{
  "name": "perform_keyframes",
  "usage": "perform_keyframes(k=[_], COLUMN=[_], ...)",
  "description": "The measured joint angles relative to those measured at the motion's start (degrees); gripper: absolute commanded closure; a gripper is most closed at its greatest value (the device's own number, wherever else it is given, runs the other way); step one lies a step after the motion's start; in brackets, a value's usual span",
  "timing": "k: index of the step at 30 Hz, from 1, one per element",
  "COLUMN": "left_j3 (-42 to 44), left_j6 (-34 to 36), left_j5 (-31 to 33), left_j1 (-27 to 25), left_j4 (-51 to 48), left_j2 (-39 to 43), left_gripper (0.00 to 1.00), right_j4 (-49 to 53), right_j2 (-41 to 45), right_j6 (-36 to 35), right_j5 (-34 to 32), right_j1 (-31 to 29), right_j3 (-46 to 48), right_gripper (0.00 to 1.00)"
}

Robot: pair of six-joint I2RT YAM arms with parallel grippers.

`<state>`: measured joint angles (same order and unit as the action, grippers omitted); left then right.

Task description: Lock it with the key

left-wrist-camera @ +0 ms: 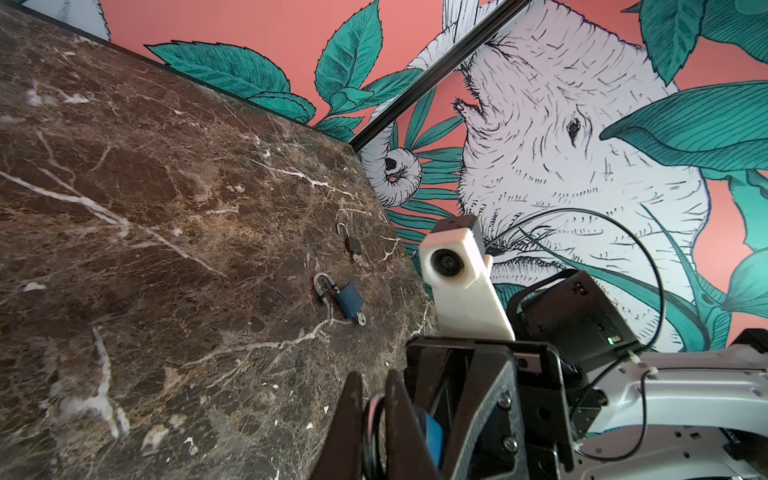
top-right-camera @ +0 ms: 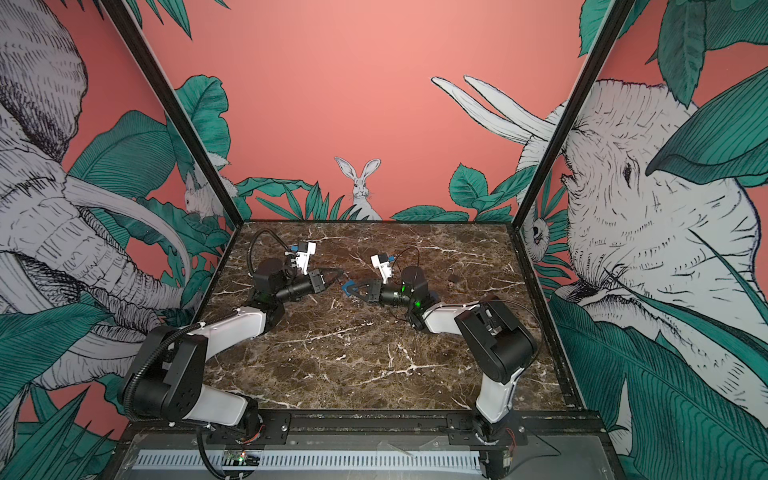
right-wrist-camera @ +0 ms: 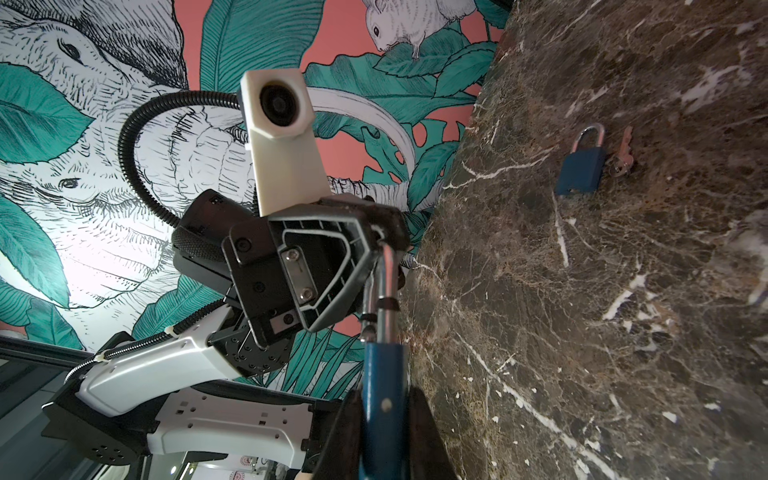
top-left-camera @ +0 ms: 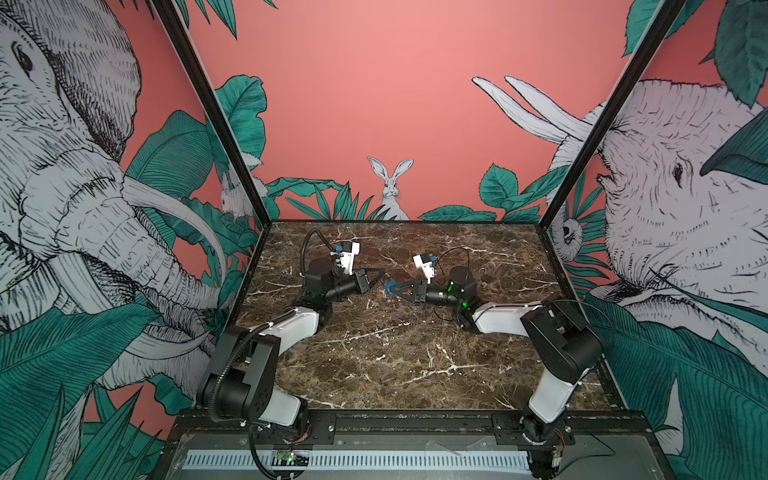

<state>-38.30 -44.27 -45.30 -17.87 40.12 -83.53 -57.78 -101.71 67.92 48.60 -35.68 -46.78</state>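
Where the desk (top-left-camera: 395, 365) spreads below, I log: right gripper (top-left-camera: 395, 289) clamped broadside on the blue padlock (right-wrist-camera: 382, 365), held aloft; left gripper (top-left-camera: 381, 275) pinching its steel shackle (right-wrist-camera: 386, 270); judged dense, rigid, slippery, best gripped by flat faces.

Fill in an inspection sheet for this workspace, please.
Surface: brown marble table, nothing spilled.
Job's things: held blue padlock, shackle pointing outward; its key not seen.
Clutter: open blue padlock with key at its base; small dark padlock, open; closed blue padlock, loose key beside.
Grippers: right gripper shut on the held padlock's body; left gripper shut on the shackle.
Cables: left conduit and right wire loop free.
Surroundings: jungle-print walls, black frame posts.
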Motion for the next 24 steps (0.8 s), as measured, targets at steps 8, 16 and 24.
perform_keyframes(k=[8,16,24], left_j3=[-0.46,-1.05,-1.22], left_j6=[-0.2,-0.26,-0.28], left_j5=[0.04,-0.22,-0.35], left_j1=[0.04,0.09,0.13], left_j4=[-0.44,-0.5,-0.33], left_j2=[-0.15,-1.03,-2.1], left_gripper=[0.98,0.98,0.95], right_j4=[0.0,0.31,1.99], right_j2=[-0.13,-0.13,-0.28], right_j6=[0.02,0.13,0.66], right_j5=[0.0,-0.2,-0.15], right_j1=[0.0,0.02,0.07], right_j3=[0.0,0.0,-0.63], right_gripper=[1.0,1.0,1.0])
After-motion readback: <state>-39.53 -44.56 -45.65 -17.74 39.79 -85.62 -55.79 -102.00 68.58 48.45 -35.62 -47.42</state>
